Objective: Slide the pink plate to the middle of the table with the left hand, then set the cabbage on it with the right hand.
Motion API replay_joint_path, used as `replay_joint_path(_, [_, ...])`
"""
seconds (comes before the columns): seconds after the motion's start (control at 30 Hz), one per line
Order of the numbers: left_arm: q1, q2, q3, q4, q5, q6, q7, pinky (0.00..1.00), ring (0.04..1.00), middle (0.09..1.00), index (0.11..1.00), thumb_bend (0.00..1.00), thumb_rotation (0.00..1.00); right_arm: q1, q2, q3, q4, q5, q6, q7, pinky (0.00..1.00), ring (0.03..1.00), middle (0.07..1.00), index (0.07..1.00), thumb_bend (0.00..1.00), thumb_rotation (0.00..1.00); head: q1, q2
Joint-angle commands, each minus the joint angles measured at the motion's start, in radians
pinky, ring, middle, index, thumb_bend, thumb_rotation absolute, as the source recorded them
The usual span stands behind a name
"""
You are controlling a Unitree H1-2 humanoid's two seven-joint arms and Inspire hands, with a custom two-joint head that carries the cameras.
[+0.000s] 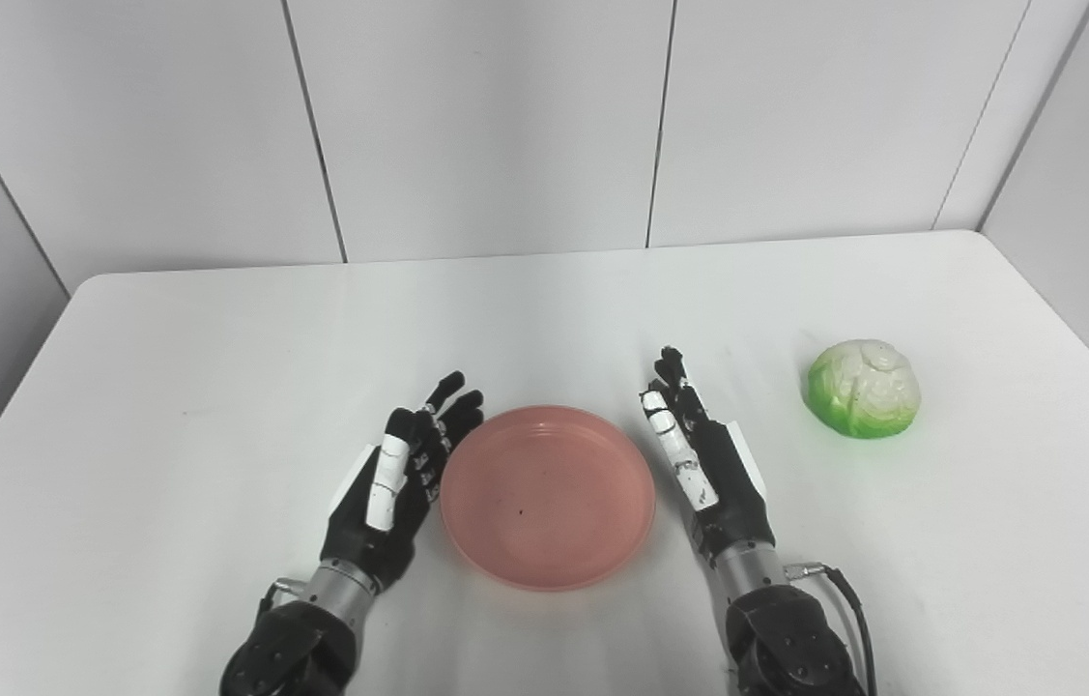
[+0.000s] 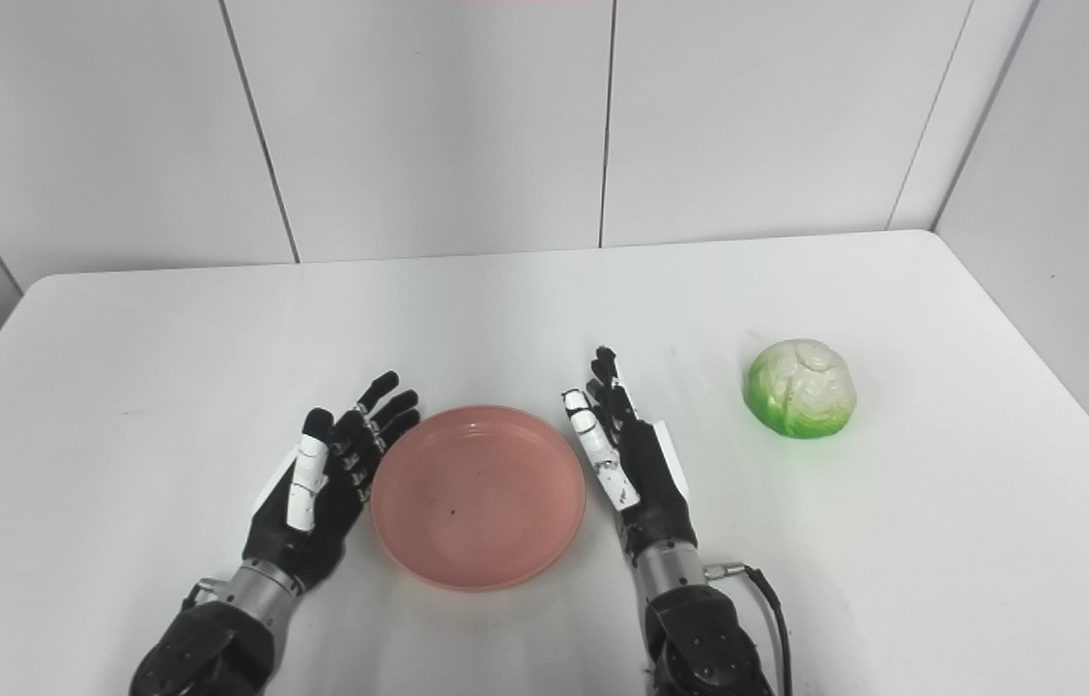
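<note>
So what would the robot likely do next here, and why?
Probably reach the right hand over to the cabbage. The pink plate already sits about mid-table between both open hands and holds nothing, while the cabbage lies apart on the table, to the right.

No text, label, brand or number can be read anywhere (walls and table included).

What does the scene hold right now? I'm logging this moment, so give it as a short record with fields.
plate: pink plate, empty, on the table between both hands
cabbage: cabbage, on the table right of the right hand, untouched
left hand: left hand, open, fingers beside the plate's left rim
right hand: right hand, open, holding nothing
</note>
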Motion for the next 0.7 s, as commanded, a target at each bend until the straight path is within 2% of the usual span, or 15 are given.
replay_joint_path(0.0, [-0.006, -0.007, -0.001, -0.027, 0.017, -0.040, 0.012, 1.00, 0.960, 0.947, 0.945, 0.85, 0.97, -0.034, 0.000, 0.000, -0.034, 0.007, 0.002, 0.009, 1.00, 0.983, 0.995, 1.000, 0.62, 0.85, 0.008, -0.001])
replay_joint_path(0.17, [0.004, -0.030, -0.009, -0.030, 0.055, -0.060, 0.040, 1.00, 0.976, 0.966, 0.966, 0.84, 0.96, -0.031, -0.006, 0.000, -0.035, 0.012, -0.004, 0.012, 1.00, 0.978, 0.989, 0.994, 0.62, 0.85, 0.007, -0.001])
replay_joint_path(0.4, [0.001, -0.049, -0.010, -0.027, 0.093, -0.049, 0.082, 1.00, 0.999, 0.982, 0.984, 0.82, 0.95, -0.042, -0.025, 0.000, -0.019, -0.014, -0.010, 0.005, 1.00, 0.976, 0.984, 0.995, 0.64, 0.87, 0.009, -0.009])
replay_joint_path(0.47, [0.000, -0.058, -0.010, -0.026, 0.104, -0.050, 0.097, 1.00, 1.000, 0.995, 0.991, 0.80, 0.95, -0.050, -0.038, -0.003, -0.005, -0.040, -0.032, -0.009, 0.98, 0.978, 0.979, 0.985, 0.62, 0.88, 0.010, -0.011])
replay_joint_path(0.57, [0.000, -0.075, -0.007, -0.012, 0.131, -0.090, 0.130, 1.00, 1.000, 1.000, 0.997, 0.76, 0.97, -0.067, -0.068, -0.007, 0.006, -0.114, -0.061, -0.043, 0.96, 0.969, 0.957, 0.964, 0.66, 0.92, -0.005, -0.019])
replay_joint_path(0.67, [-0.003, -0.089, -0.002, 0.015, 0.155, -0.139, 0.158, 1.00, 1.000, 1.000, 1.000, 0.69, 0.99, -0.089, -0.100, -0.018, 0.010, -0.121, -0.115, -0.041, 0.98, 0.972, 0.959, 0.978, 0.66, 0.85, -0.002, -0.022])
